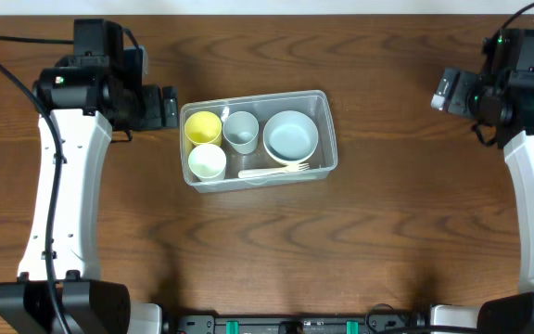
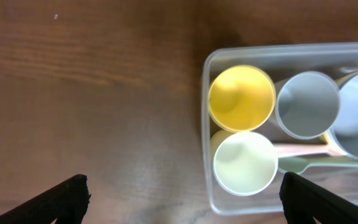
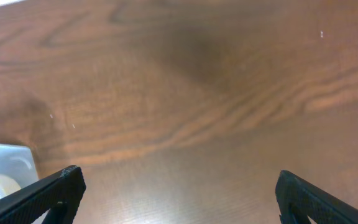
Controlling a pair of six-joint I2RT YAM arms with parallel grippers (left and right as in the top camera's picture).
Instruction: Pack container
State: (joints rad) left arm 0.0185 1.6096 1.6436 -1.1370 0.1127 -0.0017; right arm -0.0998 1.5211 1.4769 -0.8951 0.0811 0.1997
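The clear plastic container [image 1: 326,109] stands on the wood table, a little back of centre. Inside it are a yellow cup [image 1: 202,126], a cream cup [image 1: 207,161], a grey cup [image 1: 241,131], a pale blue bowl [image 1: 291,134] and a cream fork [image 1: 276,170]. My left gripper [image 1: 170,107] is open and empty, just left of the container's left wall. In the left wrist view the container's wall [image 2: 206,124] and the cups show between my open fingers [image 2: 182,199]. My right gripper [image 1: 443,91] is open and empty at the far right, away from the container. Its fingers [image 3: 179,193] frame bare wood.
The container's corner [image 3: 5,163] shows at the left edge of the right wrist view. Both white arms run down the table's left and right sides.
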